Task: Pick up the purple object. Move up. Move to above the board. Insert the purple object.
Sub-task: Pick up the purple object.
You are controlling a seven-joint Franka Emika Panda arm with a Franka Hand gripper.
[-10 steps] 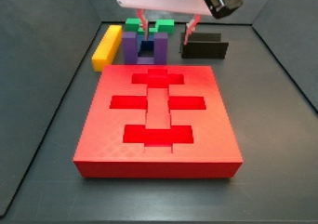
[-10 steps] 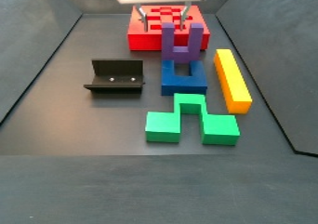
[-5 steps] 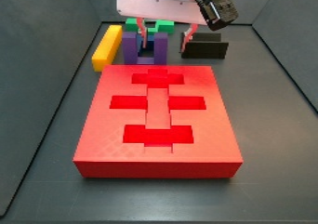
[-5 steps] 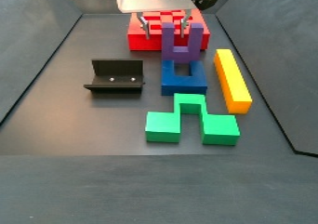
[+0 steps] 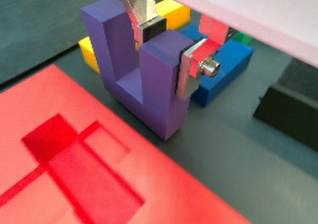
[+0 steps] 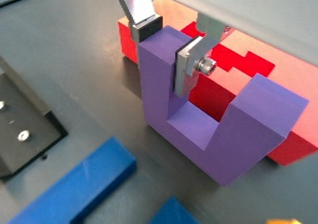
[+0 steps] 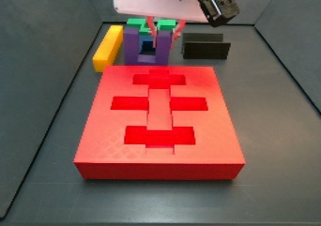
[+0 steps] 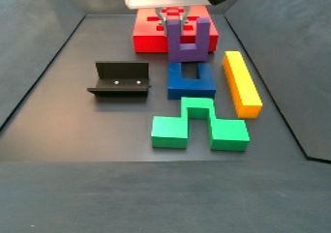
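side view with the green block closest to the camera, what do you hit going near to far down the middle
green notched block → blue arch-shaped block → purple object, with the gripper down around one of its prongs → board at the far end

The pincer has come down around one purple object prong.

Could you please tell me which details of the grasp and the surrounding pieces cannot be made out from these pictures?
- Whether the end effector is clamped on the purple object: its fingers straddle one prong in both wrist views, but contact is unclear.
- Whether the purple object's base rests on the floor: a wrist view cannot settle it.
- The green block: partly hidden behind the end effector in a side view.
- The board: partly hidden in a side view.
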